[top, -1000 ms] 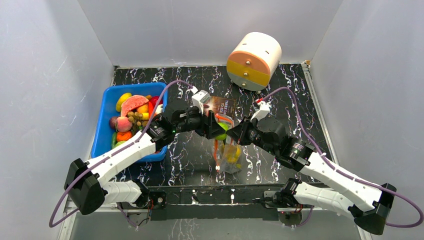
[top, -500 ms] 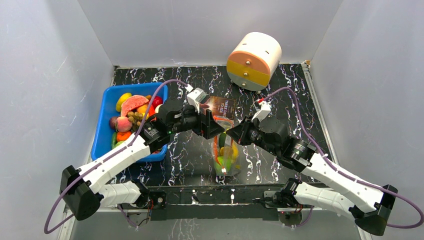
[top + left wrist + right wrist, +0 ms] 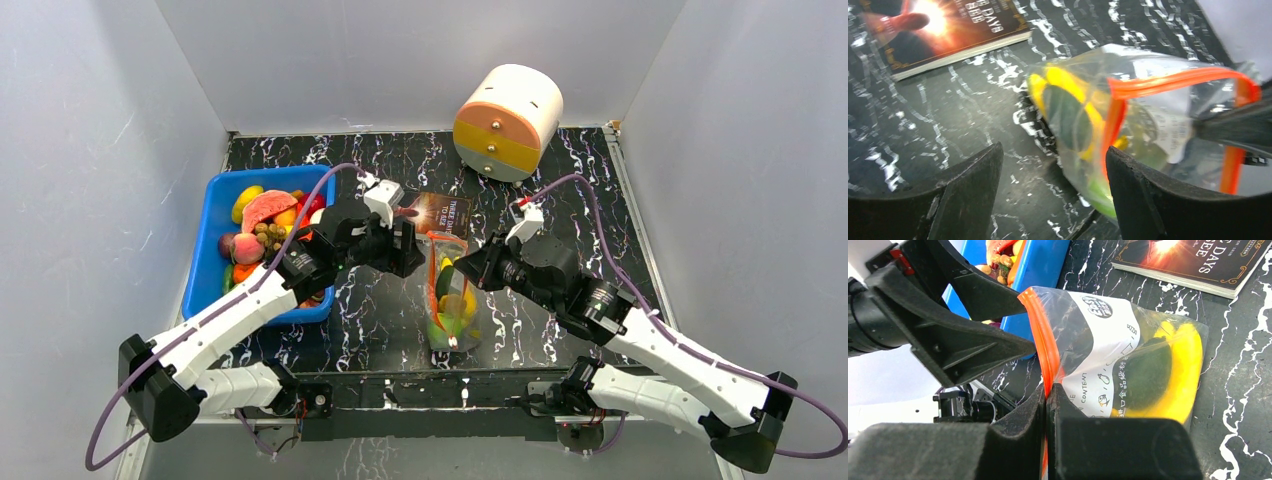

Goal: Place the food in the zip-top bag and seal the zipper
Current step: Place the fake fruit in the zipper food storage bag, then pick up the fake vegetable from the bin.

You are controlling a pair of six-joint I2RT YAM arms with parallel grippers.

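The clear zip-top bag [image 3: 451,305] hangs upright over the table with its mouth up. Inside it are a yellow banana [image 3: 1188,370], a dark green piece [image 3: 1148,372] and a light green piece [image 3: 1098,192]. My right gripper [image 3: 466,268] is shut on the red-orange zipper [image 3: 1040,335] strip at the bag's rim, as the right wrist view [image 3: 1047,389] shows. My left gripper [image 3: 403,250] is open and empty just left of the bag; in its own view [image 3: 1054,152] the bag [image 3: 1138,125] sits by the right finger. A white slider shows at the near end of the strip.
A blue bin [image 3: 215,262] with several more toy foods [image 3: 262,225] stands at the left. A dark book [image 3: 440,213] lies behind the bag. A round white, orange and yellow drawer unit [image 3: 507,120] lies at the back. Grey walls enclose the table.
My left gripper has drawn back to the left, away from the bag's mouth, and a green piece it held there now lies inside the bag. The bag hangs at about the same height. The right gripper keeps its hold.
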